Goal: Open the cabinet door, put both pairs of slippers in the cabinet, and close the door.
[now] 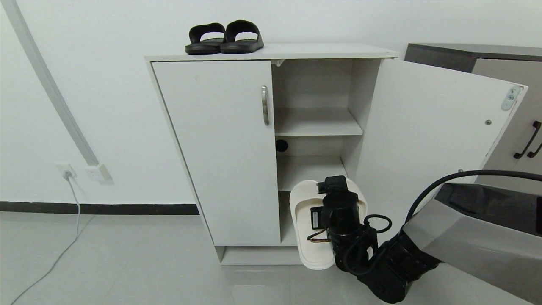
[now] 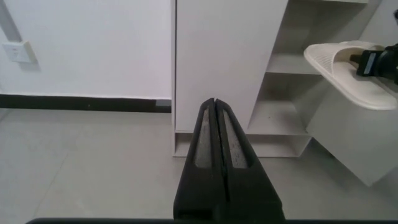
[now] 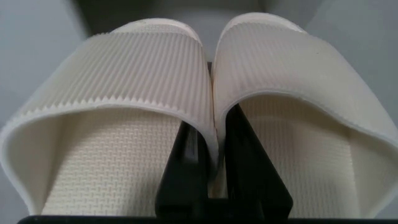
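Note:
The white cabinet [image 1: 220, 148] stands with its right door [image 1: 427, 135] swung open and its left door shut. A pair of black slippers [image 1: 224, 38] rests on the cabinet top. My right gripper [image 3: 214, 155] is shut on the pair of white slippers [image 1: 309, 224], pinching the two inner edges together, and holds them in front of the open lower compartment. The white slippers [image 2: 351, 71] also appear in the left wrist view, beside the shelves. My left gripper [image 2: 216, 134] is shut, empty, well above the floor in front of the cabinet.
Inside the open side are two shelves [image 1: 317, 123] and a bottom compartment. A dark grey cabinet [image 1: 508, 106] stands to the right behind the open door. A wall socket with a cable [image 1: 67, 173] is at the left. Grey tiled floor [image 1: 106, 262] lies in front.

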Controlling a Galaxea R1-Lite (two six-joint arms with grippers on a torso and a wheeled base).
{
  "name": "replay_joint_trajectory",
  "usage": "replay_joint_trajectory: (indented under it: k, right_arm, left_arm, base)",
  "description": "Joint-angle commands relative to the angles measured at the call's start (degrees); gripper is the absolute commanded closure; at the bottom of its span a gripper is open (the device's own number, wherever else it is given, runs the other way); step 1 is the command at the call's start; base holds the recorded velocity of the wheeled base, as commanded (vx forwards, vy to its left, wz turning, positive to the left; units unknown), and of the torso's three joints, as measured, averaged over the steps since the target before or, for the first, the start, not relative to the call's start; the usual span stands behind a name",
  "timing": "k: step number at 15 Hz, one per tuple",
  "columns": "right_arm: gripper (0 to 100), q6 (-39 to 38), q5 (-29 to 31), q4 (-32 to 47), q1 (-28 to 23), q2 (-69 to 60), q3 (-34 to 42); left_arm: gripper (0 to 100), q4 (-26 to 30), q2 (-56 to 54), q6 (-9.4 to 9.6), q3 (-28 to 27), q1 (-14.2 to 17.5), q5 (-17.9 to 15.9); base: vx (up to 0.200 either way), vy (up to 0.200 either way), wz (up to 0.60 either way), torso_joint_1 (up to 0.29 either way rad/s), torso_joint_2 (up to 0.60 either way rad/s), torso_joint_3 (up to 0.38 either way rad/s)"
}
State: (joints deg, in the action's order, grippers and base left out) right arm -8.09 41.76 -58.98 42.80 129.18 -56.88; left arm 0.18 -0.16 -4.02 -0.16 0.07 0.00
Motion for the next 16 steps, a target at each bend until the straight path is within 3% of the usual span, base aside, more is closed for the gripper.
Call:
replay_joint_trajectory:
  k: [1, 16]
  right_arm:
    - [100, 0.01, 0.07, 0.00, -1.67, 0.10, 0.28]
    - [100, 0.62, 0.16, 0.00, -5.62, -0.16, 1.07]
  left_arm:
    - [100, -0.01, 0.16, -0.11, -0.02, 0.01, 0.00]
    - [100, -0.01, 0.16, -0.72, -0.02, 0.01, 0.09]
  base:
    - [0.000, 0.000, 0.00, 0.000, 0.00, 0.000]
    - [0.000, 0.000, 0.00, 0.000, 0.00, 0.000]
